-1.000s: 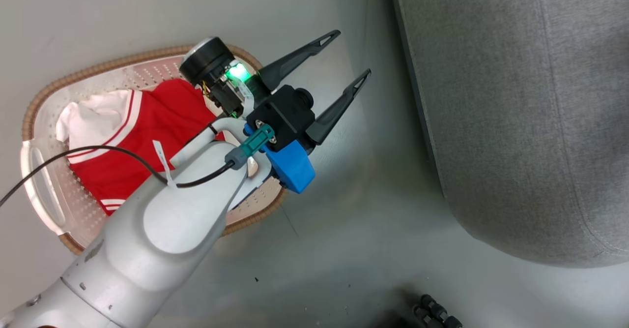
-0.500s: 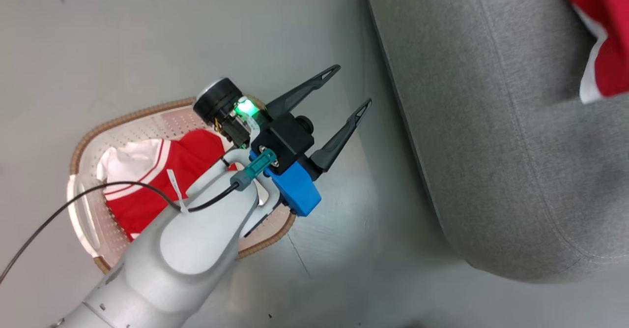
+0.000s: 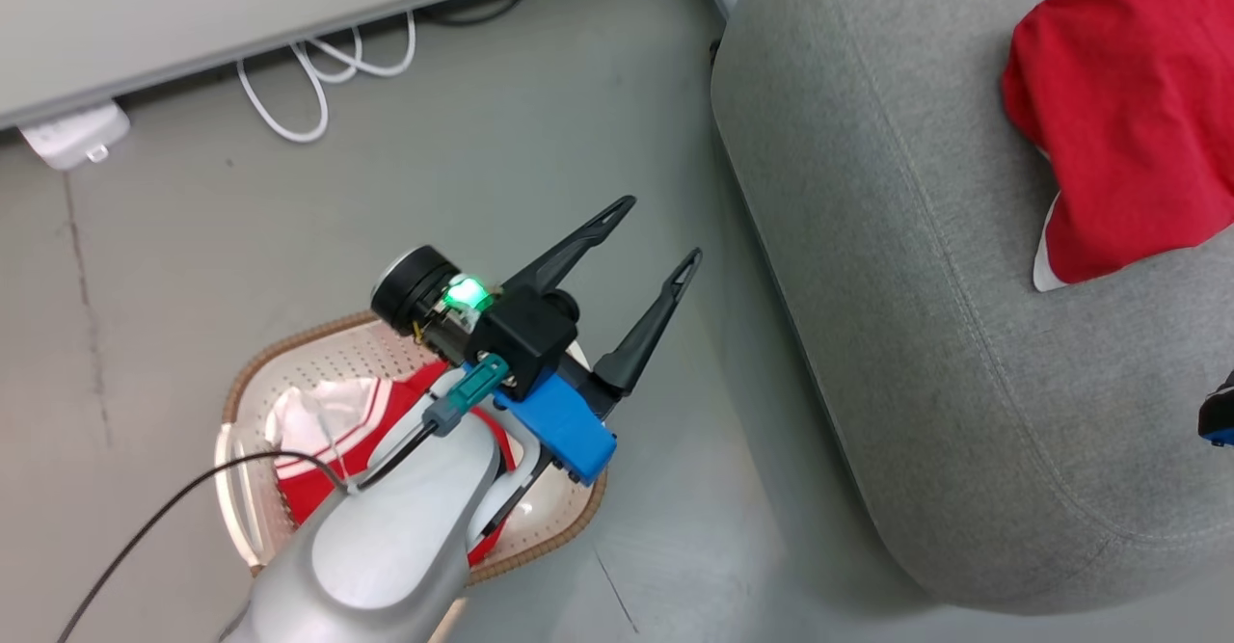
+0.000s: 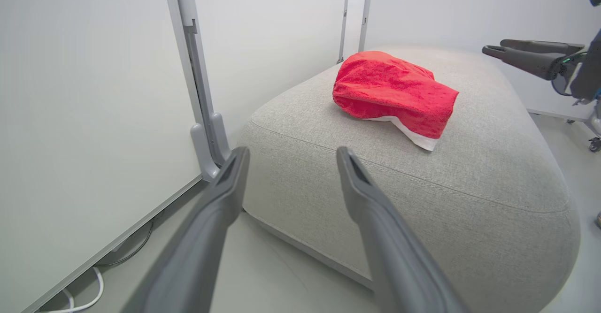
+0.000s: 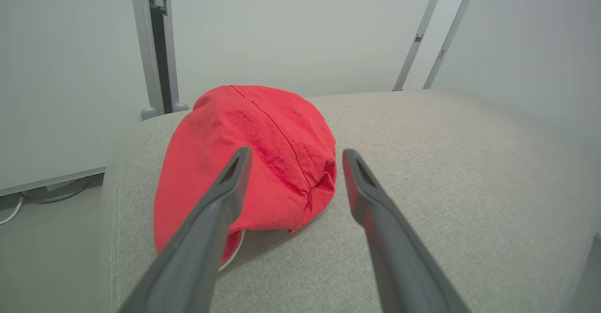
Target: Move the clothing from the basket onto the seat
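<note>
One red piece of clothing (image 3: pixel 1128 113) with a white edge lies bunched on top of the grey seat (image 3: pixel 868 238). My right gripper (image 5: pixel 296 157) is open just above and in front of this red clothing (image 5: pixel 249 130), nothing between its fingers. A second piece of clothing (image 3: pixel 308 416), red with white collar and stripes, lies in the cream basket (image 3: pixel 357 359) on the floor, partly hidden by my left arm. My left gripper (image 3: pixel 659 231) is open and empty above the basket's right end, pointing at the seat (image 4: pixel 422 186). The left wrist view has the red clothing (image 4: pixel 389 92) and my right gripper (image 4: pixel 497 48).
White cables (image 3: pixel 328 74) and a white power box (image 3: pixel 72 132) lie on the grey floor by the wall's base. A metal partition post (image 4: pixel 202 92) stands next to the seat's far corner. Bare floor separates basket and seat.
The head view has swung up toward the seat, so the basket sits lower in it. The red clothing has come mostly into view, lying on the seat. My left arm has risen.
</note>
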Available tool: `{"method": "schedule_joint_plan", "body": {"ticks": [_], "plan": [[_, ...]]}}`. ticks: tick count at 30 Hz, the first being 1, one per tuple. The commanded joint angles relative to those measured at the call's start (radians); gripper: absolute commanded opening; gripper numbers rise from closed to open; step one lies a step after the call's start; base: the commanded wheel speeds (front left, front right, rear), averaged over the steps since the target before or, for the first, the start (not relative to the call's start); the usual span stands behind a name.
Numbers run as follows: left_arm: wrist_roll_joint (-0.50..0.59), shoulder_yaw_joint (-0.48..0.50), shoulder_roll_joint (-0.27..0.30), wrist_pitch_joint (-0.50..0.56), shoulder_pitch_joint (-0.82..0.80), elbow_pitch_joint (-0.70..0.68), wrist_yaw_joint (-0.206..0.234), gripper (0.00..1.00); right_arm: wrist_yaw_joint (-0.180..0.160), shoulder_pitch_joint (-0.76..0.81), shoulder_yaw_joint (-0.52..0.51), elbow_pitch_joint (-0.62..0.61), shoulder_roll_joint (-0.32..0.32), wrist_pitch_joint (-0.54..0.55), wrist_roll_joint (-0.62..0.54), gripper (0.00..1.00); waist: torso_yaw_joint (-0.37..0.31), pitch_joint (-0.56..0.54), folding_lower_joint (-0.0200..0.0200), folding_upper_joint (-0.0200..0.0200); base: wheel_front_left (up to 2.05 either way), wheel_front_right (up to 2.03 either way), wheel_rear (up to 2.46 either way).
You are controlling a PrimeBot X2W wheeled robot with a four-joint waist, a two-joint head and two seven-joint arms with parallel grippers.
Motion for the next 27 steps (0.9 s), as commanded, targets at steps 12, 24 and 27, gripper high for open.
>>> {"method": "schedule_joint_plan", "body": {"ticks": [12,24,27], "plan": [[0.010,0.195,-0.003,-0.004,0.161,-0.087,0.053,1.00,-0.001,0.076,0.149,-0.155,0.051,-0.001,0.009,1.00,0.099,-0.169,0.0002,-0.0001,0.00,0.00,0.00],[0.036,0.411,-0.017,-0.004,0.329,-0.150,0.061,1.00,-0.001,0.133,0.329,-0.213,0.103,-0.001,0.028,1.00,0.205,-0.260,0.0002,-0.0001,0.00,0.00,0.00],[0.048,0.461,-0.024,-0.004,0.367,-0.163,0.059,1.00,-0.001,0.142,0.365,-0.212,0.107,-0.001,0.039,1.00,0.224,-0.271,0.0002,-0.0001,0.00,0.00,0.00]]}}
